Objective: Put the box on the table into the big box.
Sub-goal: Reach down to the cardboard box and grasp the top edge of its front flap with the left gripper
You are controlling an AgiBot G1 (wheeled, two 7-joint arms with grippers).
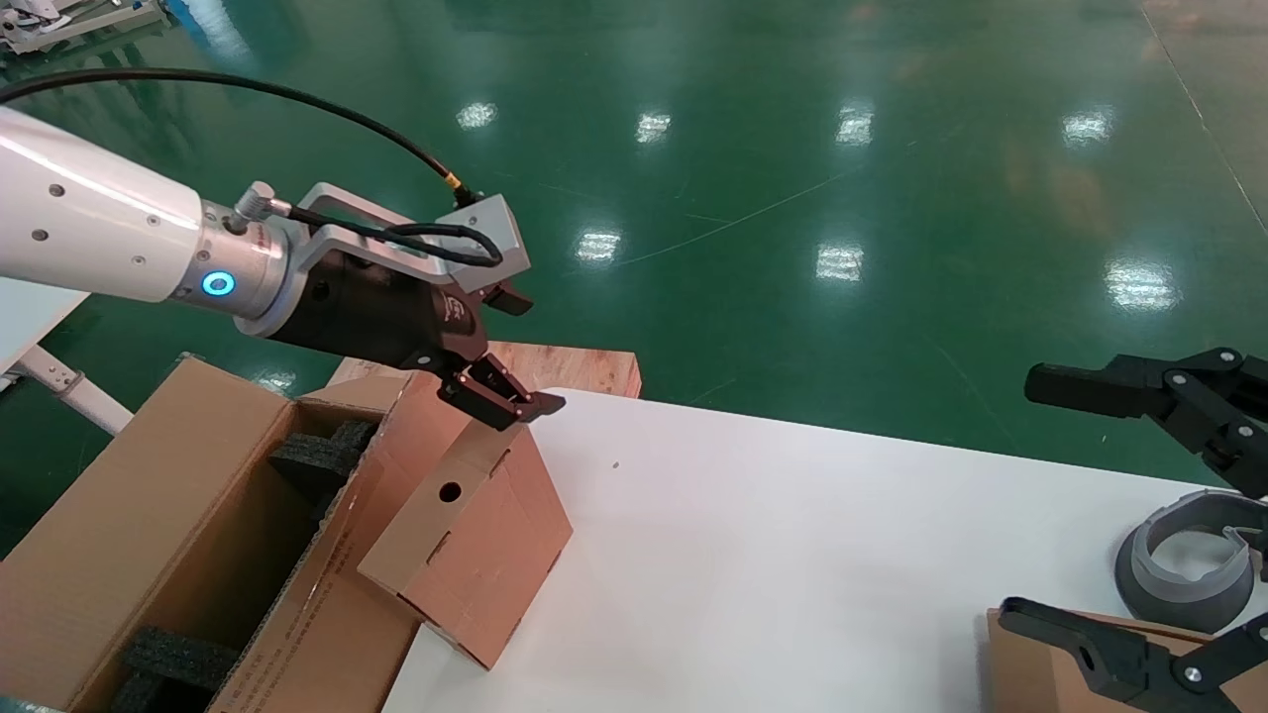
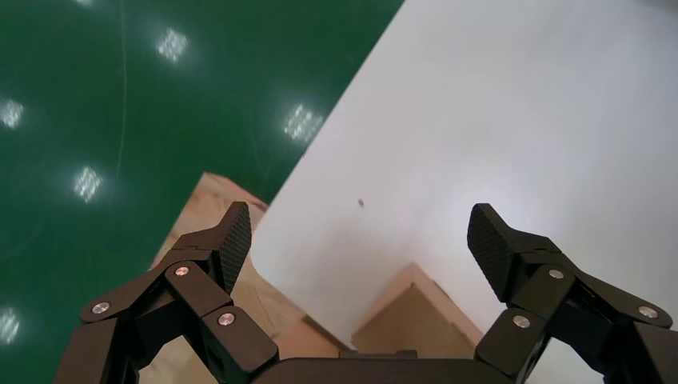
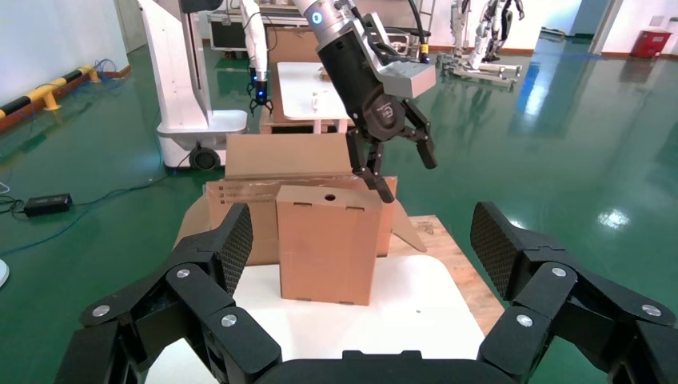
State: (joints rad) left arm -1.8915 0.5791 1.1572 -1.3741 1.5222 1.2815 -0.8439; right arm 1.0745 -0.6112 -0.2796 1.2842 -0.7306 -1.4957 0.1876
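Left tool (image 1: 500, 347) hangs over the far-left corner of the white counter (image 1: 792, 555), its black fingers spread apart and gripping nothing; the lower finger (image 1: 505, 398) sits at the top edge of the small brown cardboard box (image 1: 475, 535), whether touching it or just above I cannot tell. That box stands on the counter's left edge with a round hole in its upper face, right beside the big open carton (image 1: 149, 535), whose printed flap (image 1: 327, 594) lies against it. Black foam blocks (image 1: 322, 456) show inside the carton. In the right wrist view the small box (image 3: 328, 244) stands upright, in front of the carton (image 3: 280, 160). Right tool (image 1: 1119, 515) waits at the counter's right side, fingers wide apart and empty, over a second cardboard box (image 1: 1030, 673) beside a grey ring-shaped part (image 1: 1184, 574).
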